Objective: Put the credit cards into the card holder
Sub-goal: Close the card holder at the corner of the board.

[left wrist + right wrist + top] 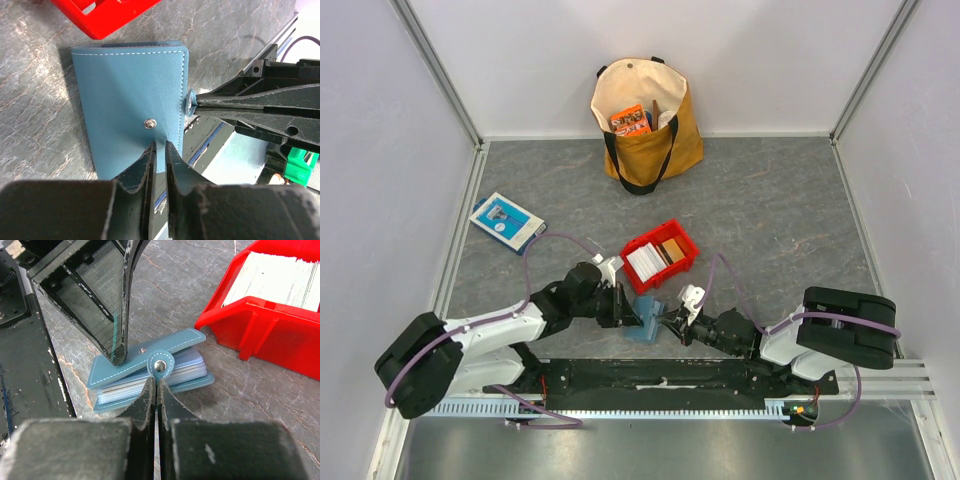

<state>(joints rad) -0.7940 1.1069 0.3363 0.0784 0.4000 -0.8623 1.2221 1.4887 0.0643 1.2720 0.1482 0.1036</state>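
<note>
Card holder (185, 342) inner sleeves show only from right wrist

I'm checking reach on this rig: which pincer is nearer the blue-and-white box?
Left. In the top view the left pincer is at the card holder, below and right of the blue-and-white box; the right pincer is at the holder's far side, farther right.

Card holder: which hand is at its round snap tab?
The right hand, tips closed on the card holder's tab; the left hand instead rests its tips on the cover beside the small stud.
</note>
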